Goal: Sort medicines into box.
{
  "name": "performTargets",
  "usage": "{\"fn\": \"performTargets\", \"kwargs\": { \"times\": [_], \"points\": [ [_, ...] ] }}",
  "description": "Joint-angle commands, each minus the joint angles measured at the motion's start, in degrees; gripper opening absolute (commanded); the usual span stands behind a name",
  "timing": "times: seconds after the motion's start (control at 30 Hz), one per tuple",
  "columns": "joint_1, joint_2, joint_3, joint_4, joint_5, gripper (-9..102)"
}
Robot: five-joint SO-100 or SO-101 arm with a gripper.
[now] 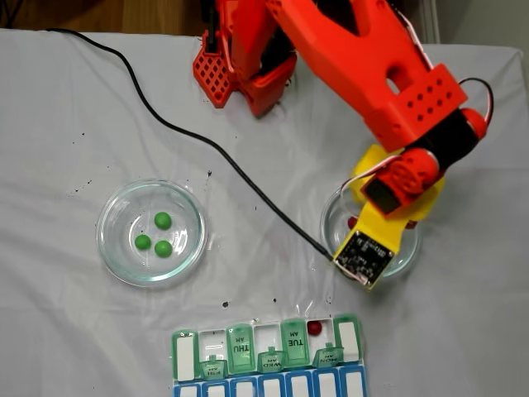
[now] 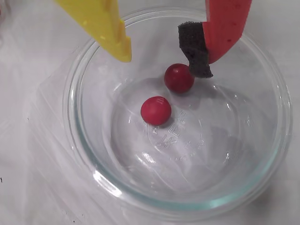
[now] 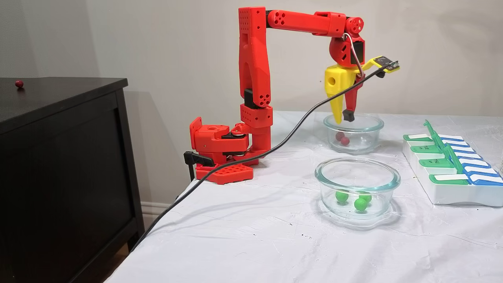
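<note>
In the glass dish (image 2: 84,154), two red pills (image 2: 156,110) under the spread gripper (image 2: 166,58)

The arm (image 3: 255,78) is made of bright red printed plastic, its blocky links dotted with small round holes, and it stands on a red base (image 3: 220,151) with a grid-patterned foot. The gripper (image 3: 343,116) has one yellow pointed finger (image 2: 101,23) and one red finger tipped with a black foam pad (image 2: 197,49). A small dark camera board (image 1: 364,255) sits on a yellow bracket at the wrist, a black cable (image 1: 207,145) runs from it across the table, and thin white and red wires loop by the wrist motor.
</note>
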Motion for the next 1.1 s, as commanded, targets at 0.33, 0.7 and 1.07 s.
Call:
{"fn": "performTargets", "kwargs": {
  "times": [0.33,0.7,1.07],
  "points": [
    [2.11,-1.76,-0.62,-3.87,0.26,21],
    [5.98,-5.36,-2.81,-3.69,-3.6,22],
    [3.69,-5.1,-0.79,-4.22,-1.67,22]
  ]
}}
